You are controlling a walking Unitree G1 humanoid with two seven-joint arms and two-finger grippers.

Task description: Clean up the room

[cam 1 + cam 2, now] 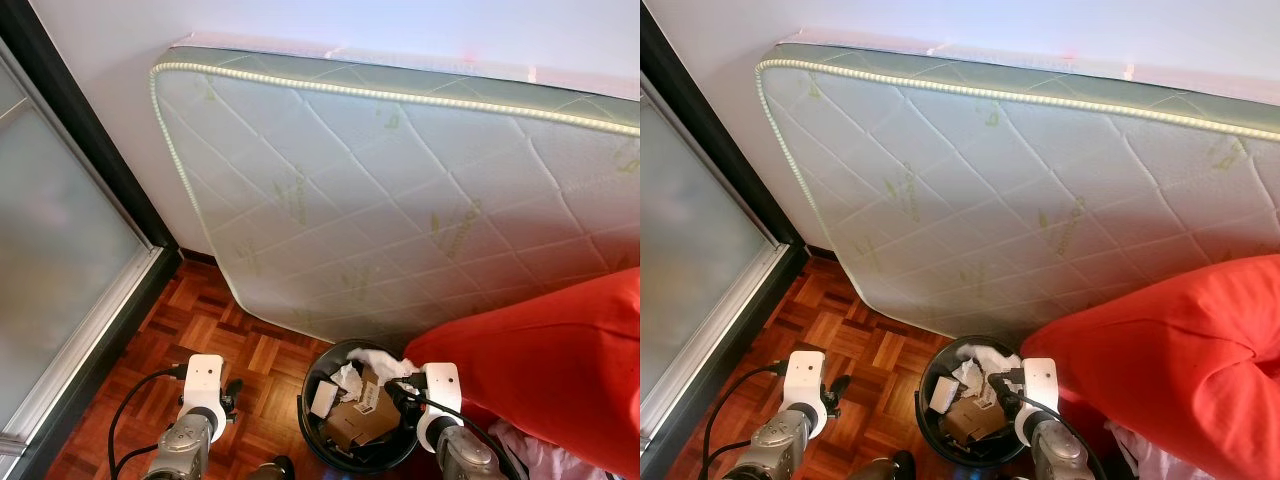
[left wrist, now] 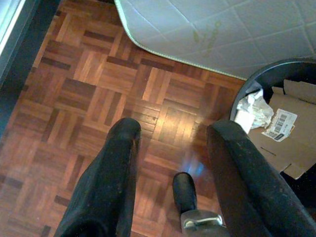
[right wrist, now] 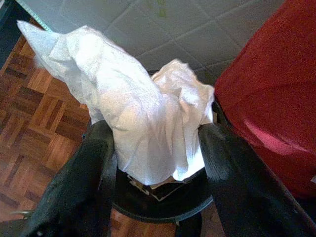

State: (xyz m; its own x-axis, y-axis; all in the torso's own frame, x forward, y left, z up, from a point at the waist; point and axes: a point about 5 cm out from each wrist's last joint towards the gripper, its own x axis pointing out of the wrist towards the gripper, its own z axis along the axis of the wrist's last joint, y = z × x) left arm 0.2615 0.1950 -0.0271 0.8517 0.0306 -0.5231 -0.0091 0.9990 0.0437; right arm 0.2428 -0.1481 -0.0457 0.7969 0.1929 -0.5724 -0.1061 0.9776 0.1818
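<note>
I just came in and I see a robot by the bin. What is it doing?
The robot is tidying up. Its right gripper is pinching a crumpled white tissue and holding it right over the black trash bin, which already has cardboard and paper scraps in it. The tissue has not been dropped yet. The left gripper is open and hangs over the wooden floor beside the bin. A mattress leans on the wall behind, and something red sits next to the bin.
</note>
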